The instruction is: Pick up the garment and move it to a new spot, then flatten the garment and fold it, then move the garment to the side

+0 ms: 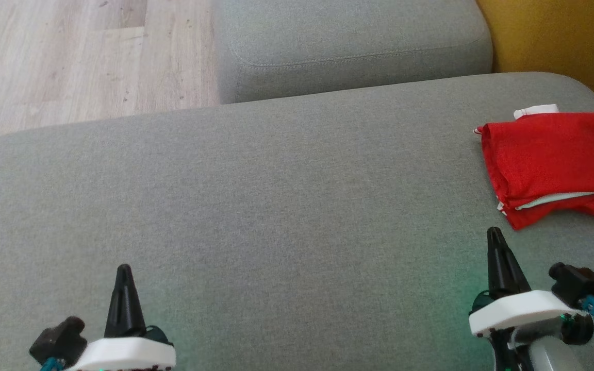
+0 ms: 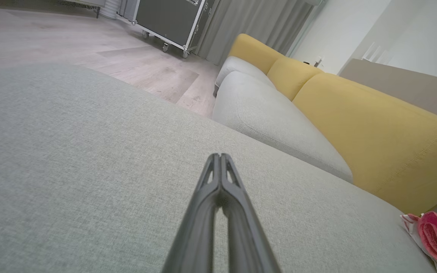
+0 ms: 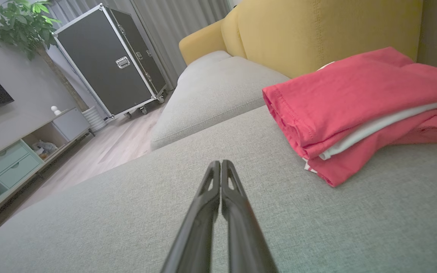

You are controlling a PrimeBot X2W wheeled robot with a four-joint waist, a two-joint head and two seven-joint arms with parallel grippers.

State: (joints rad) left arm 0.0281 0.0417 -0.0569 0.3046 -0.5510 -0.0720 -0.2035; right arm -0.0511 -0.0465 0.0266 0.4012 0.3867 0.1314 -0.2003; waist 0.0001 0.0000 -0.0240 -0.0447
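The garment is red with white trim, folded into a neat stack at the far right of the grey sofa seat. It also lies at the upper right of the right wrist view as the garment, and its edge shows as the garment in the left wrist view. My right gripper hovers just in front of and left of the garment, apart from it, shut with nothing in it. My left gripper is low at the near left, also shut and empty. Both pairs of fingers press together, right gripper and left gripper.
A second grey cushion lies beyond the seat, with a yellow backrest at the far right. Wooden floor runs past the seat's far left edge. A black wheeled case and a plant stand across the room.
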